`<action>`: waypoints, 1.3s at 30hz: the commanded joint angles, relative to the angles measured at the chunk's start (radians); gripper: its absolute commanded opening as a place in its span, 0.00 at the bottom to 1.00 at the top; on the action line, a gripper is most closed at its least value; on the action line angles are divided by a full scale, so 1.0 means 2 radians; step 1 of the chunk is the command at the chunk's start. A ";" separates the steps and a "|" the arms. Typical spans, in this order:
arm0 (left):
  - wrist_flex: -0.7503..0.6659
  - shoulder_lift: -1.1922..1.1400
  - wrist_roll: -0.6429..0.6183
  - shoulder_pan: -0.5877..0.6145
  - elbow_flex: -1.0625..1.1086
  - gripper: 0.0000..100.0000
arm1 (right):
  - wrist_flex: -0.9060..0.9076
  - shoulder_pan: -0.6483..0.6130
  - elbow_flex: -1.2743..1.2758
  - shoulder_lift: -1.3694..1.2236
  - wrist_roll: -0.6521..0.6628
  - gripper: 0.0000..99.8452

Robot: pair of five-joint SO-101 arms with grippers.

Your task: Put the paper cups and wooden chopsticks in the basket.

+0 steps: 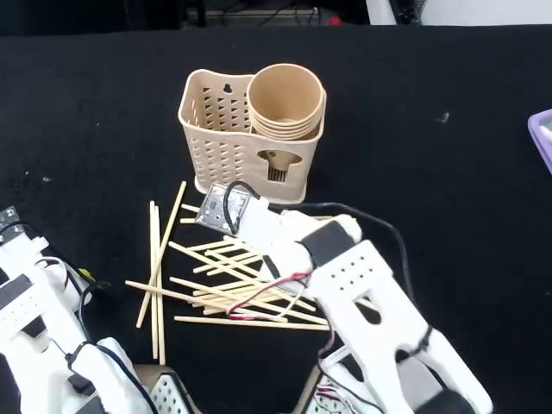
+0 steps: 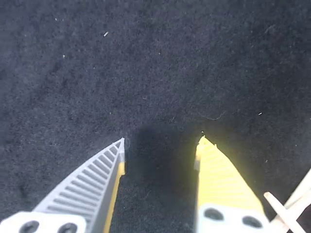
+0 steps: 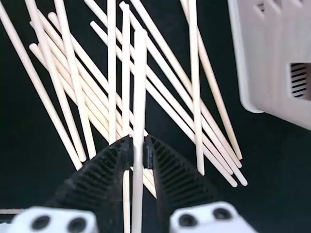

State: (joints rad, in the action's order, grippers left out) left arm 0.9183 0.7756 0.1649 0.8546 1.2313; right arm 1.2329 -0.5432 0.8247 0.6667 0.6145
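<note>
The paper cups (image 1: pixel 286 99) are nested into one stack of smooth tan cones with rolled rims. They stand upright in the basket (image 1: pixel 216 129), in the compartment on the right as the high view shows it. The basket is a cream plastic caddy with rounded corners and walls pierced by rows of small slots. It stands on the far side of the chopstick pile, near it.

The wooden chopsticks (image 1: pixel 226 285) lie on the tabletop (image 1: pixel 448 216) in a loose, criss-crossed heap of thin, pale, straight sticks. A few lie apart on the left side of the heap, almost parallel to one another. In the right wrist view they fan out across the dark surface, with the basket's slotted corner (image 3: pixel 272 58) just beside the outermost sticks.

The right gripper (image 3: pixel 138 143) is raised above this pile. Its two black, ribbed fingers (image 3: pixel 165 170) are pressed in on a single chopstick (image 3: pixel 140 73), which runs straight out between the tips. In the high view the white right arm (image 1: pixel 362 293) reaches over the heap towards the basket, with red and black wires looped along it.

The left gripper (image 2: pixel 161 141) is over bare cloth with its pointed fingers spread wide. One finger is grey and ridged (image 2: pixel 92 182), the other yellow. A few chopstick ends (image 2: pixel 291 204) show beside the yellow one. The left arm (image 1: pixel 34 328) sits at the near left corner.

The tabletop is covered in black, slightly fuzzy fabric flecked with lint. A lilac-coloured edge (image 1: pixel 542 138) shows at its right border.
</note>
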 commanded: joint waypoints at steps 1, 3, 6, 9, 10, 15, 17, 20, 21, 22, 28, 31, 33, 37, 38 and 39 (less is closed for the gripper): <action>-0.007 0.010 -0.002 0.004 -0.003 0.23 | -0.051 0.005 0.023 0.023 -0.002 0.01; -0.007 0.010 -0.002 0.004 -0.003 0.23 | -0.126 -0.003 0.081 0.023 -0.002 0.01; -0.007 0.010 -0.002 0.004 -0.003 0.23 | -0.201 -0.033 0.135 0.023 -0.003 0.01; -0.006 0.010 -0.002 0.004 -0.003 0.23 | -0.202 -0.047 0.127 0.023 -0.028 0.01; -0.006 0.010 -0.002 0.004 -0.003 0.23 | -0.202 -0.047 0.125 0.022 -0.035 0.01; -0.007 0.010 -0.002 0.004 -0.003 0.23 | -0.208 -0.047 0.112 -0.028 -0.038 0.01; -0.007 0.010 -0.002 0.004 -0.003 0.23 | -0.205 -0.045 0.092 -0.059 -0.041 0.01; -0.007 0.010 -0.002 0.004 -0.003 0.23 | -0.168 -0.044 0.033 -0.075 -0.041 0.01; -0.007 0.010 -0.002 0.004 -0.003 0.23 | -0.143 -0.047 0.003 -0.070 -0.042 0.01; -0.007 0.010 -0.002 0.004 -0.003 0.23 | -0.114 -0.048 -0.031 -0.062 -0.049 0.01; -0.007 0.010 -0.002 0.004 -0.003 0.23 | 0.021 -0.053 -0.314 0.003 -0.091 0.01; -0.006 0.010 -0.002 0.004 -0.003 0.23 | -0.030 -0.050 -0.399 0.000 -0.133 0.01; -0.005 0.010 -0.002 0.003 -0.003 0.23 | -0.107 -0.050 -0.409 -0.012 -0.166 0.01; -0.005 0.010 -0.001 0.003 -0.003 0.23 | -0.245 -0.049 -0.410 -0.061 -0.195 0.01; -0.004 0.010 -0.001 0.003 -0.003 0.23 | -0.274 -0.049 -0.412 -0.077 -0.196 0.01; -0.004 0.010 -0.001 0.003 -0.003 0.23 | -0.302 -0.049 -0.412 -0.092 -0.196 0.01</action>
State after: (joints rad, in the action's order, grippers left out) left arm 0.9183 0.7756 0.1649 0.8546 1.2313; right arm 0.8124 -0.6352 0.0483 0.5470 0.2417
